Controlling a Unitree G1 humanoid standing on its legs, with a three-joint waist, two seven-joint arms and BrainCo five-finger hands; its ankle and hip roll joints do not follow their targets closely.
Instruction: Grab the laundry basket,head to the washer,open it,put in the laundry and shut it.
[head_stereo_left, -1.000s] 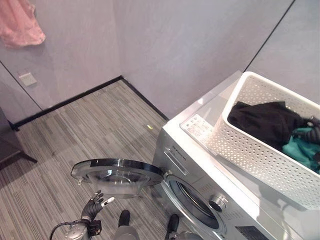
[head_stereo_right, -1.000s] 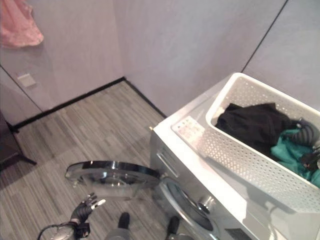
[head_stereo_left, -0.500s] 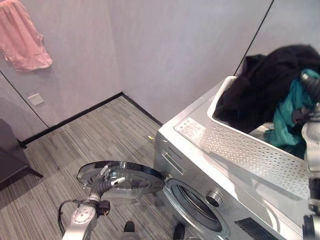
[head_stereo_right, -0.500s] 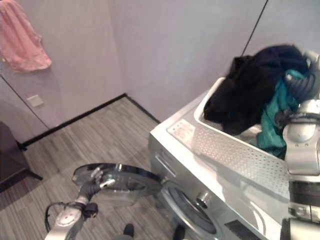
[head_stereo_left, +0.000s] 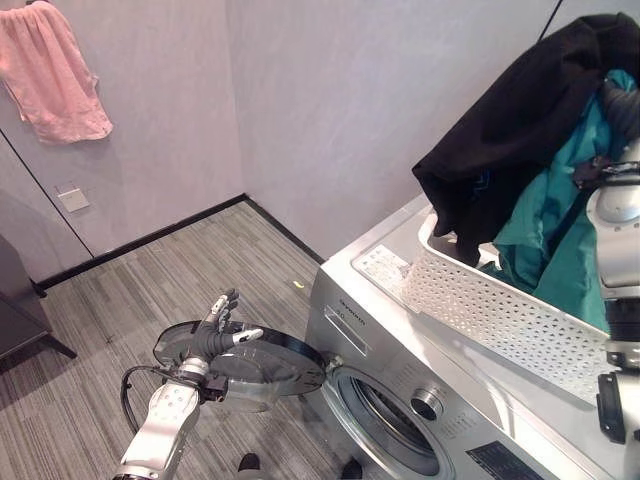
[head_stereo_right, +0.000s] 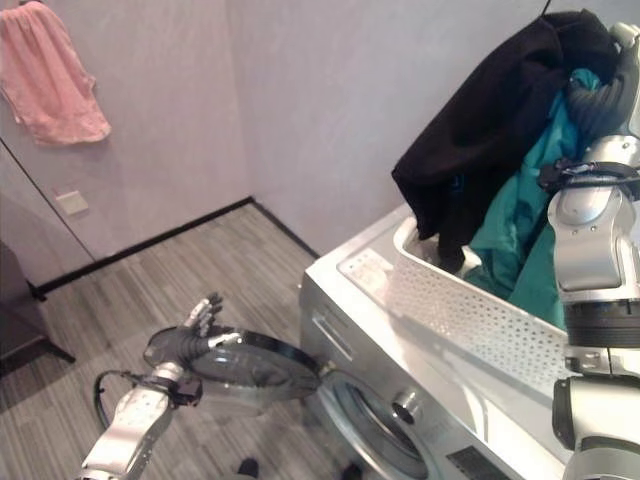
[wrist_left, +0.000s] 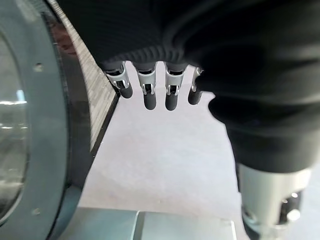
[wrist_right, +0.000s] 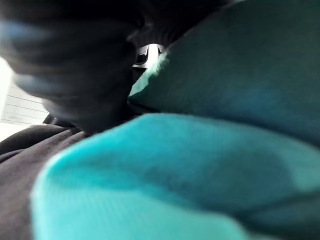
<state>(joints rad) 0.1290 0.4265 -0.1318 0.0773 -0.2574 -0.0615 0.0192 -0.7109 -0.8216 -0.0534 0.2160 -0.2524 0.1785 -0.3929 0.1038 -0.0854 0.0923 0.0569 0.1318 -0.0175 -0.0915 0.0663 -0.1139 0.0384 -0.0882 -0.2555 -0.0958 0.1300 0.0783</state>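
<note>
My right hand (head_stereo_right: 610, 85) is at the upper right of the frame, lifted high with its fingers buried in cloth — the teal garment (head_stereo_left: 545, 215) and the black garment (head_stereo_left: 520, 120) hang from it in one bundle, so it is clamped on the laundry, though the fingers themselves are hidden in my right wrist view behind teal folds. I judge I am holding it this high so the trailing ends clear the rim of the white laundry basket (head_stereo_left: 500, 315), into which the lower ends of both pieces reach. The basket sits on top of the washer (head_stereo_left: 400, 390), at the right of the frame, where the clothes are within easy reach of my right arm. My left hand (head_stereo_left: 215, 330) is at the lower left, fingers spread and relaxed, holding nothing; it hovers at the edge of the washer door (head_stereo_left: 250, 360), which stands swung wide open — I take it the hand is there to keep the door from drifting back while I load. The drum opening (head_stereo_left: 385, 430) lies just below the basket, so the next move calls for bringing the bundle down and forward into it. A pink towel (head_stereo_left: 55, 70) hangs on the wall at the upper left.
</note>
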